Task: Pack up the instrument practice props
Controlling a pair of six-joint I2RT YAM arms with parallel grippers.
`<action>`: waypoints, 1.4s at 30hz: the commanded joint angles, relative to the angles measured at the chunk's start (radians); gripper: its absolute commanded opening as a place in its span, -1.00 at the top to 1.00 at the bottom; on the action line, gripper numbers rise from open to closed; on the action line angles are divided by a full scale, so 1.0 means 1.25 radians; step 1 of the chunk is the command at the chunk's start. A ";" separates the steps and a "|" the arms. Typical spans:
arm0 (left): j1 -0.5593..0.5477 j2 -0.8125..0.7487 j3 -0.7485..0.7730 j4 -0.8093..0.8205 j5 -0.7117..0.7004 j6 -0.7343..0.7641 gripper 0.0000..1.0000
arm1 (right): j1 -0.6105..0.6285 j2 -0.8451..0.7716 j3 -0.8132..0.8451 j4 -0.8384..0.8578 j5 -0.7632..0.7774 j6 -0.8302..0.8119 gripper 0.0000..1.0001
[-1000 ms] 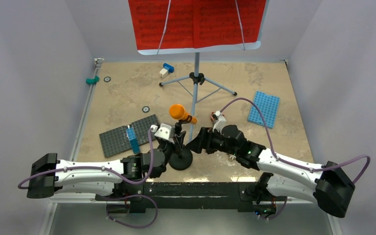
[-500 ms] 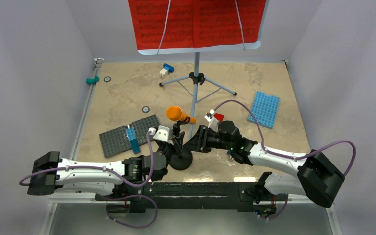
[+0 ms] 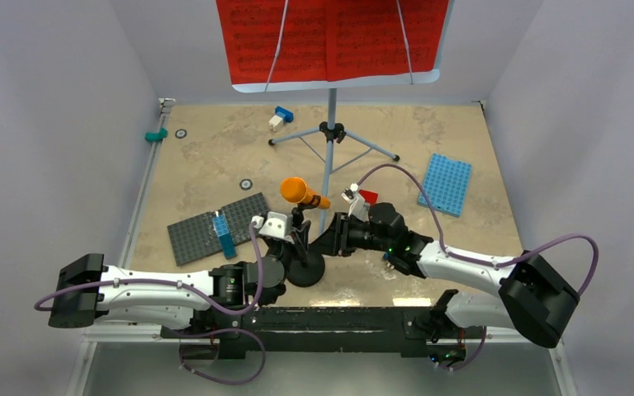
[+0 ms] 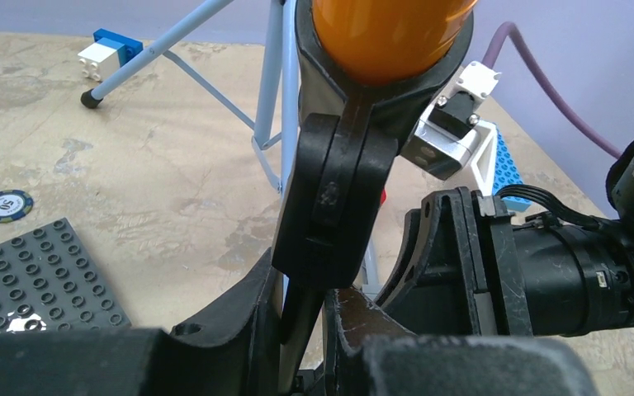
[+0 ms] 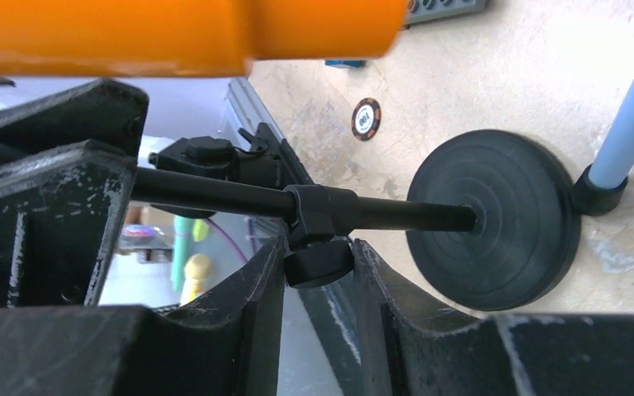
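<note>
Left gripper (image 4: 301, 309) and right gripper (image 5: 319, 257) pinch mic stand (image 3: 304, 268) on beige table (image 3: 206, 165).

The top camera hangs high behind the arm bases (image 3: 322, 320), looking down over the whole table (image 3: 206, 165). Both wrist cameras sit very close to the same black mic stand (image 4: 330, 198) (the right one's view rolled sideways).

We see red sheet-music pages (image 3: 330, 37) printed with dark staves, on a pale-blue music stand (image 3: 328, 157). The toy microphone (image 3: 296, 190) is orange and its mic stand (image 3: 305, 269) black. The left studded plate (image 3: 191, 239) is dark grey, the right studded plate (image 3: 446, 183) bright blue. The table (image 3: 206, 165) is mottled beige.
</note>
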 commanded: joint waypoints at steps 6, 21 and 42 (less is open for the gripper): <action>-0.046 0.109 -0.087 -0.242 0.199 -0.202 1.00 | 0.162 -0.028 0.037 -0.090 0.360 -0.415 1.00; -0.058 0.140 -0.084 -0.255 0.197 -0.235 1.00 | 0.384 0.020 0.062 -0.185 0.786 -0.688 1.00; -0.065 0.126 -0.064 -0.259 0.172 -0.207 1.00 | 0.069 -0.070 0.080 -0.170 0.065 -0.110 -0.43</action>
